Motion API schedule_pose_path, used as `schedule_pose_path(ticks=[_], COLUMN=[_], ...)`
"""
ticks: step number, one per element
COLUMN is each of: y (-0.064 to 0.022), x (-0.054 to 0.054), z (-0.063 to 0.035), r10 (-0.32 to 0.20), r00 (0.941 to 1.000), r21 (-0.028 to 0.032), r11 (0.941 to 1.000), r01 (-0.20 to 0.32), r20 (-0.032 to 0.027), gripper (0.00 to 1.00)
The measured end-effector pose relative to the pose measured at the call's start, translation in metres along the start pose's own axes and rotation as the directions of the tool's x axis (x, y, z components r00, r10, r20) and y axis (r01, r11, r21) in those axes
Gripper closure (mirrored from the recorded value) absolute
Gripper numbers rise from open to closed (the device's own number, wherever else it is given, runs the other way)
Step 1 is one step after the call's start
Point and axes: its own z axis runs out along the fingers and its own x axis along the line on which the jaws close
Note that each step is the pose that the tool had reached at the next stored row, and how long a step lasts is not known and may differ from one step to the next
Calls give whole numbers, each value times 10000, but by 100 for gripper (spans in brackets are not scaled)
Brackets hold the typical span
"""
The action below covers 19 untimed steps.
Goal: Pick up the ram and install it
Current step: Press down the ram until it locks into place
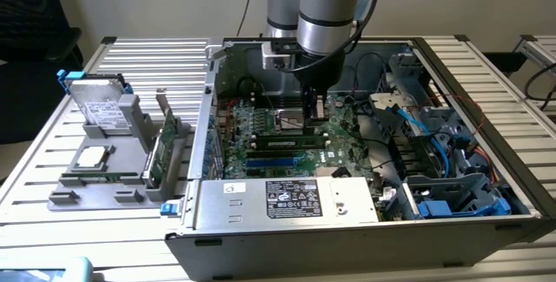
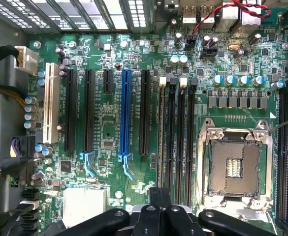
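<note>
**Ram at the slot, pincer shut above it**

In the wrist view the gripper (image 2: 161, 214) has its black fingers drawn fully together, in line with the memory slot (image 2: 162, 147) nearest the expansion slots. A thin brownish edge in that slot looks like the ram (image 2: 162, 123), standing edge-on. Whether the fingers pinch its top edge or merely sit over it I cannot tell.

I judge the step in hand to be the install itself, not the pick-up. Seating calls for straight downward pressure, with the stick kept square until the white end latch (image 2: 162, 81) catches.

Beside the slots lies the open CPU socket (image 2: 235, 167). Outside the case (image 1: 347, 236), a second green stick (image 1: 94, 178) rests on the grey fixture (image 1: 83, 197).
</note>
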Motion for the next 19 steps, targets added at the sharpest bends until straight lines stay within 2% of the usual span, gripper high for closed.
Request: schedule_pose_path(ticks=[3, 6, 7, 11, 15, 19], y=[-48, -115, -116, -118, -119, -123], x=[0, -1, -1, -5, -16, -20], z=[1, 4, 3, 8, 54, 96], r10=[3, 2, 2, 3, 5, 12], r00=[10000, 10000, 10000, 10000, 9999, 9999], r21=[0, 2, 0, 1, 3, 47], r11=[10000, 10000, 10000, 10000, 10000, 10000], r01=[-3, -2, -2, -3, -4, -12], r20=[3, -30, -48, -59, -103, -104], gripper=[89, 89, 89, 89, 89, 89])
